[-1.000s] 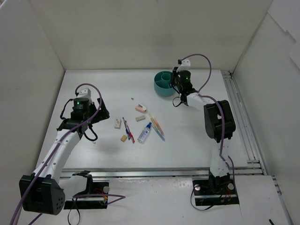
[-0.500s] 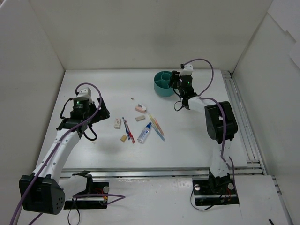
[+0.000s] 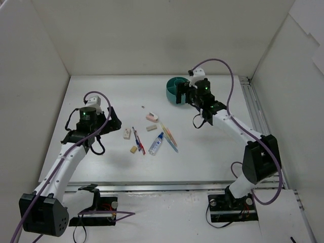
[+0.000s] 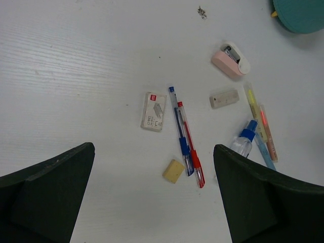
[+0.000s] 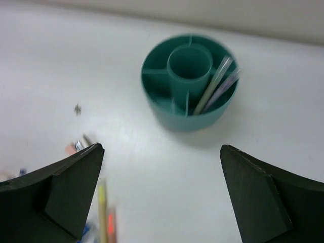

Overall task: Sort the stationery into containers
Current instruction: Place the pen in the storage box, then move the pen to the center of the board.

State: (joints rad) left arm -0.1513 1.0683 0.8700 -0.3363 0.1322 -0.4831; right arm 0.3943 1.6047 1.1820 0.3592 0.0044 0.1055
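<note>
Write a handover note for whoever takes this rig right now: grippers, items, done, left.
Grippers: left gripper open and empty, above the loose pile. right gripper open and empty, facing the teal cup.
Done: two thin pens stand in one outer compartment of the cup.
Left, all on the table: blue pen, red pen, white eraser, tan eraser, grey eraser, pink-and-white item, blue-capped tube, three more pens beside the tube.
Nothing is gripped, so either arm can likely start the next pick.
</note>
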